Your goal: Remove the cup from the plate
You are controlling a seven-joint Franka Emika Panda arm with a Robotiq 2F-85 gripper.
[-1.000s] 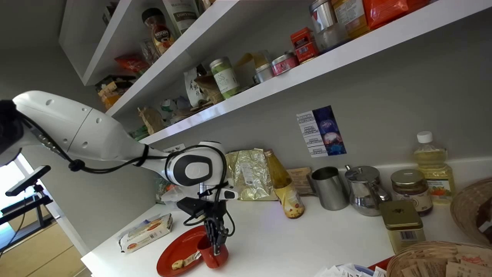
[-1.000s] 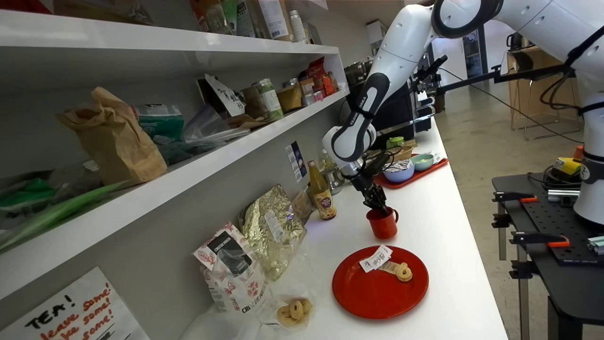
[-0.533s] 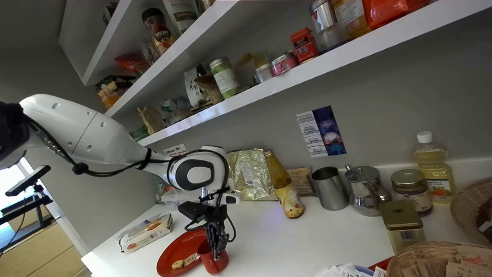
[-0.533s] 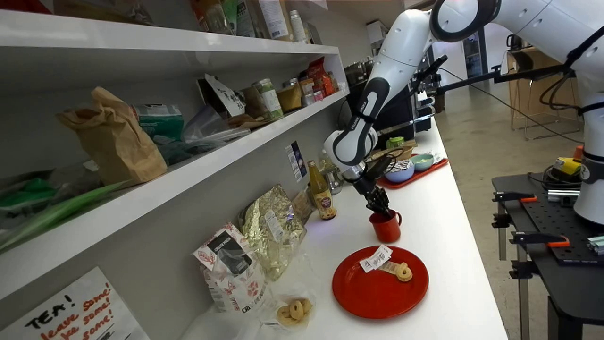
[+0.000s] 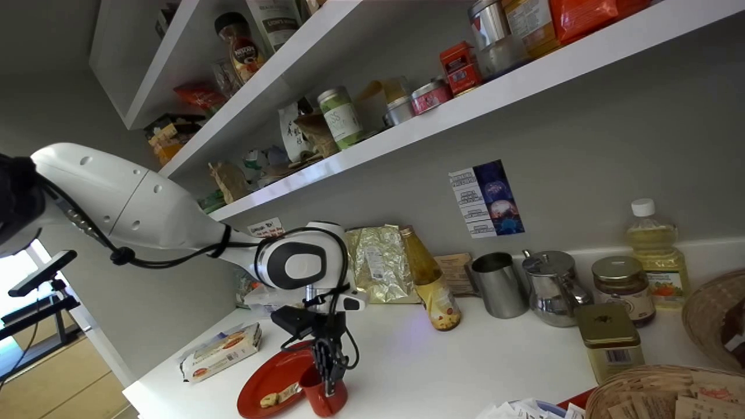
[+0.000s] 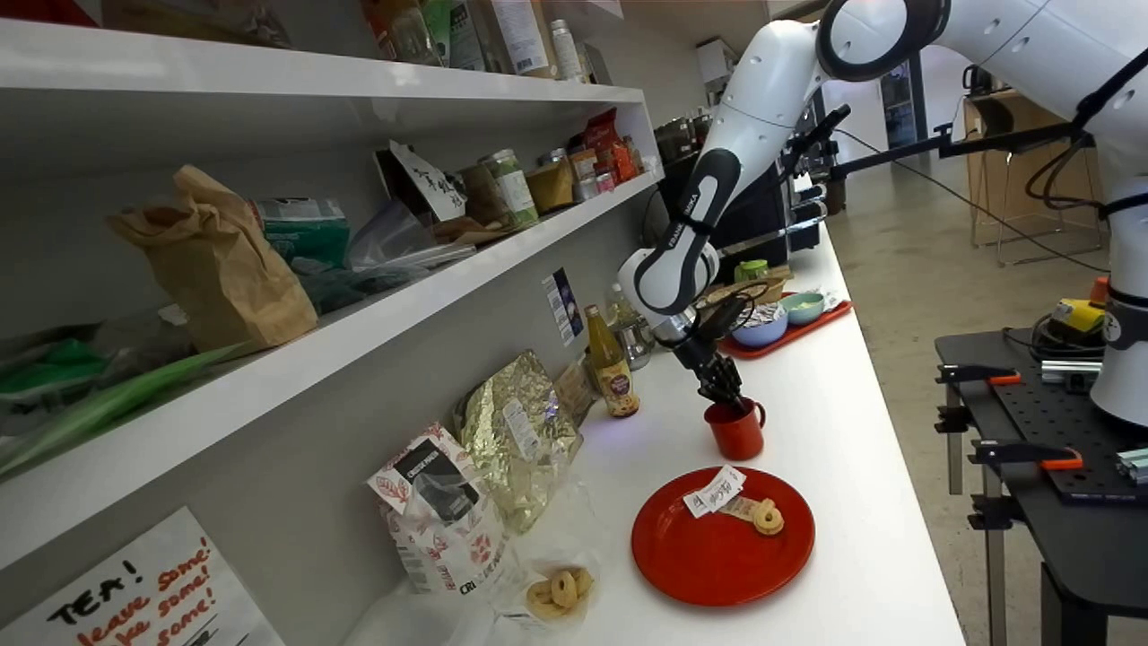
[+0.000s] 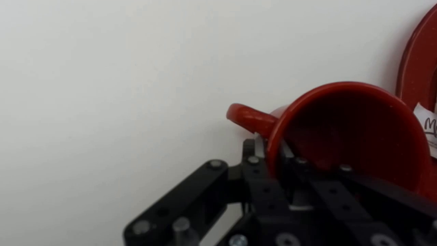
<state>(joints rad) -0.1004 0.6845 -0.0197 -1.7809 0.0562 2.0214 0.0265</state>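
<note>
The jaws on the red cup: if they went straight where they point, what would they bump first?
Probably the white counter, beneath the red cup: the jaws point down, clamped on its wall, so its base should touch first. Any gap is unclear.

Along the wall edge of the white worktop (image 6: pixel 865 502) we see a foil bag (image 6: pixel 522 441), glass bottle (image 6: pixel 613 366) and steel pitcher (image 5: pixel 502 289); a red tray (image 6: pixel 818 325) lies near the front edge, a red plate (image 6: pixel 713 561) between both edges.
</note>
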